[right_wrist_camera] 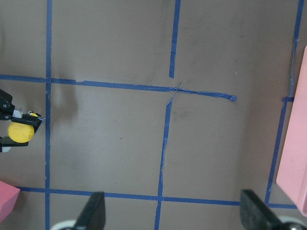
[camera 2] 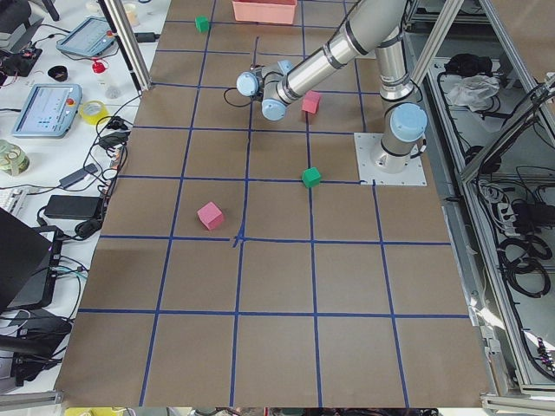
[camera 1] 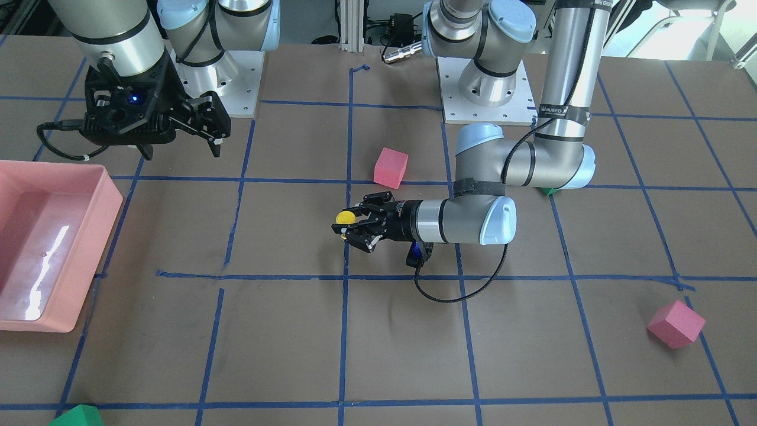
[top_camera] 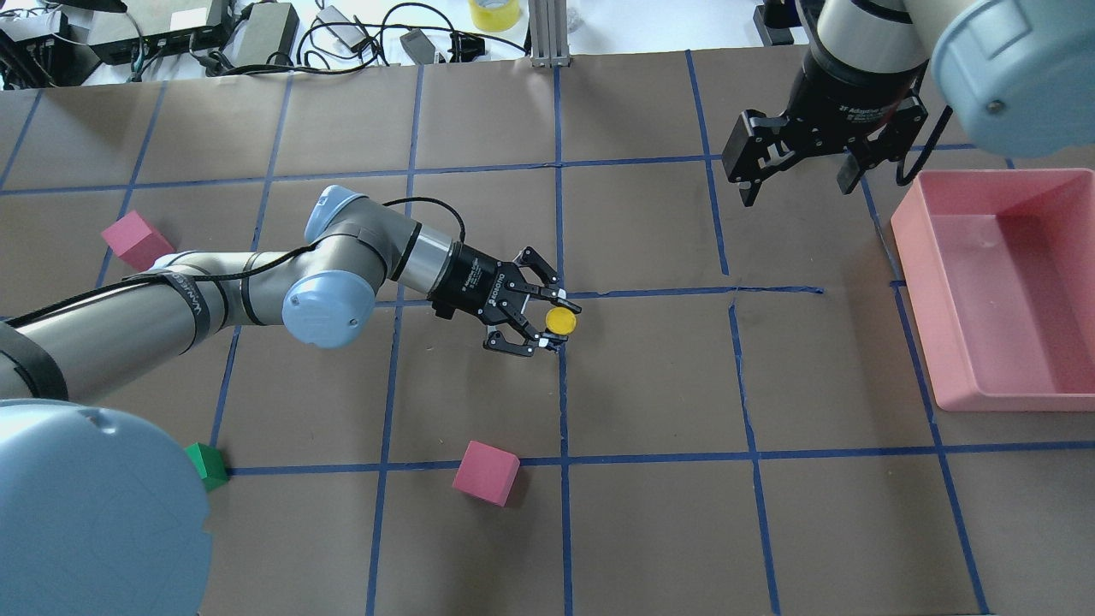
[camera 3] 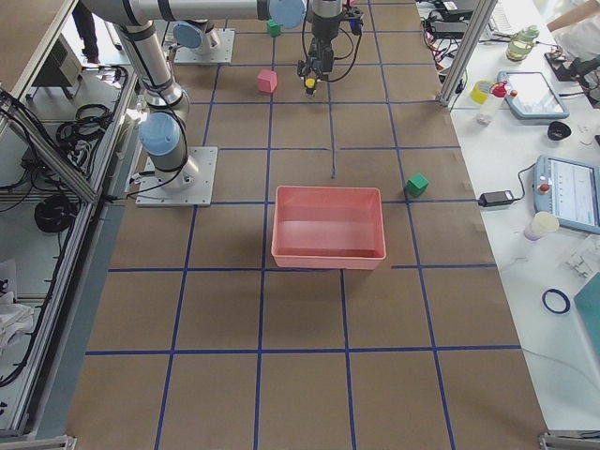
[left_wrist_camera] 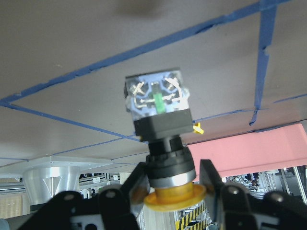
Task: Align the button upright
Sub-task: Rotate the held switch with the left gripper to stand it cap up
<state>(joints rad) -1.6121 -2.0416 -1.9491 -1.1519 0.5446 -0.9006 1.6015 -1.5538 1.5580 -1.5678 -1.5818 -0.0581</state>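
The button has a round yellow cap, a black body and a clear base block. My left gripper is shut on it near the table's middle, the arm lying low and level. In the overhead view the yellow cap faces up between the fingertips. In the left wrist view the fingers clamp the black collar of the button, base towards the table and cap away from it. I cannot tell whether the base touches the table. My right gripper is open and empty, high above the table near the pink bin.
A pink bin stands on the robot's right side. One pink foam cube lies just behind the button towards the robot, another pink cube far left. A green cube sits by the left arm's base, another green cube at the far edge.
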